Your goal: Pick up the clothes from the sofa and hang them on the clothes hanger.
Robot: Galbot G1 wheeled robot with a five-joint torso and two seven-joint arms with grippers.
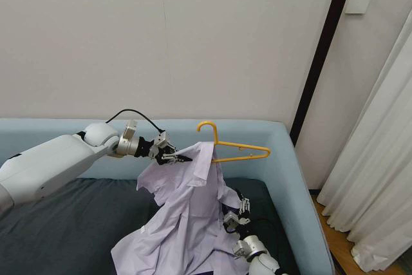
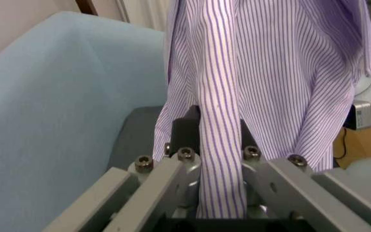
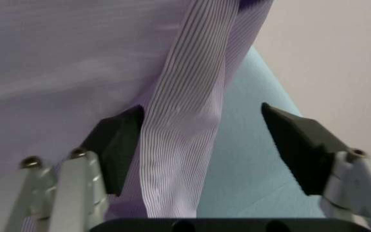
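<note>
From the head view, the left gripper is clamped on the shoulder of the lilac pinstriped cotton shirt, holding it up near the far back of the pale blue fabric sofa. The shirt's tail trails down onto the dark grey seat cushion. The yellow plastic hanger has its left end tucked inside the shirt and its right end bare, and I cannot tell what holds it up. The right gripper sits low and near, just beside the shirt's right side. The left wrist view shows a fold of striped cloth pinched tight between that gripper's fingers, so I'd say that hold is sound and best left steady. In the right wrist view the jaws stand wide apart, with a striped fold lying against one dark pad but not squeezed. To my eye the job is to draw the free shoulder over the bare right end. It should close on that one fold alone, high near the shoulder, then pull gently rightward so the hanger doesn't slip out.
</note>
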